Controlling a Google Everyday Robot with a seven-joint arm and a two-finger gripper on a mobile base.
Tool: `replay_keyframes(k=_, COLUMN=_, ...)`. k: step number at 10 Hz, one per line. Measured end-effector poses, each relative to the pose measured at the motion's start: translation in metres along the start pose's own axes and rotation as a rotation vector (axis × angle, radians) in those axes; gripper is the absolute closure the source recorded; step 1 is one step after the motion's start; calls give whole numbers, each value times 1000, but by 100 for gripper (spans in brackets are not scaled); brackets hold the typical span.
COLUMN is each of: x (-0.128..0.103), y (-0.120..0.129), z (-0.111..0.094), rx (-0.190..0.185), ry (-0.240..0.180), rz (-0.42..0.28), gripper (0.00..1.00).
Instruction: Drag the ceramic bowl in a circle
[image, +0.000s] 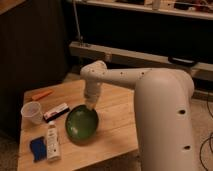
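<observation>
Gripper (91, 106), finger state impossible to tell, on the far rim of the ceramic bowl (81, 125) held tilted just below it over the table (112, 117); dragging apparently underway, circle completion not judgeable.

The bowl (82, 124) is seen as a round, shallow, glossy dark-green dish with a faint pale pattern inside. It is held tilted over the wooden table, near the middle, toward the front edge. The gripper (91, 105) is placed at the bowl's rim at about 1 o'clock, reaching down from above. The rim is lit brighter along the 6 o'clock side, and the inside is left open to view.
</observation>
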Motion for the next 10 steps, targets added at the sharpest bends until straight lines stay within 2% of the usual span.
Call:
replay_keyframes(k=4, x=-2, y=-62, z=15, rx=-20, ry=66, rz=111, gripper=100)
replay_keyframes(k=6, x=10, y=-89, z=28, rx=-31, ry=110, rz=171, gripper=100)
replay_keyframes(k=9, x=31, y=-117, z=32, rx=-30, ry=137, rz=238, gripper=100)
replay_keyframes(k=10, x=53, y=-134, z=28, rx=-29, ry=140, rz=273, gripper=100)
